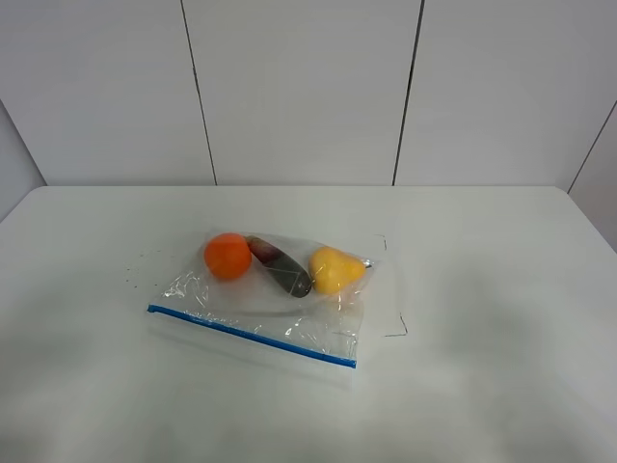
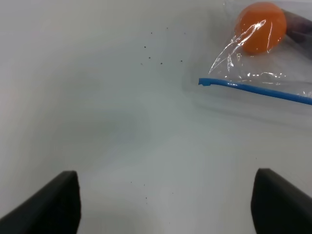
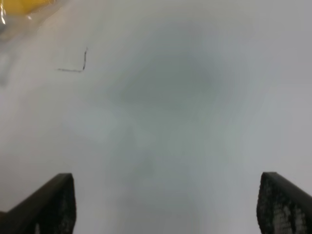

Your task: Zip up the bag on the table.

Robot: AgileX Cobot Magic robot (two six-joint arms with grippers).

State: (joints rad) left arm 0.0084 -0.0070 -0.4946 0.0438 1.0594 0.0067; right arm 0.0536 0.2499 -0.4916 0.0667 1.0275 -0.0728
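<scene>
The clear crinkly bag (image 1: 280, 299) lies flat in the middle of the white table (image 1: 482, 289), its blue zip strip (image 1: 251, 336) along the near edge. Inside are an orange fruit (image 1: 228, 256), a dark purple fruit (image 1: 281, 267) and a yellow fruit (image 1: 334, 269). Neither arm shows in the exterior high view. My left gripper (image 2: 165, 204) is open and empty over bare table, short of the strip's end (image 2: 204, 82) and the orange fruit (image 2: 261, 27). My right gripper (image 3: 165, 204) is open and empty, away from the yellow fruit (image 3: 19, 6).
A thin black corner mark (image 1: 397, 330) lies just right of the bag and also shows in the right wrist view (image 3: 80, 63). Tiny dark specks (image 1: 135, 275) dot the table left of the bag. White wall panels (image 1: 308, 87) stand behind the table.
</scene>
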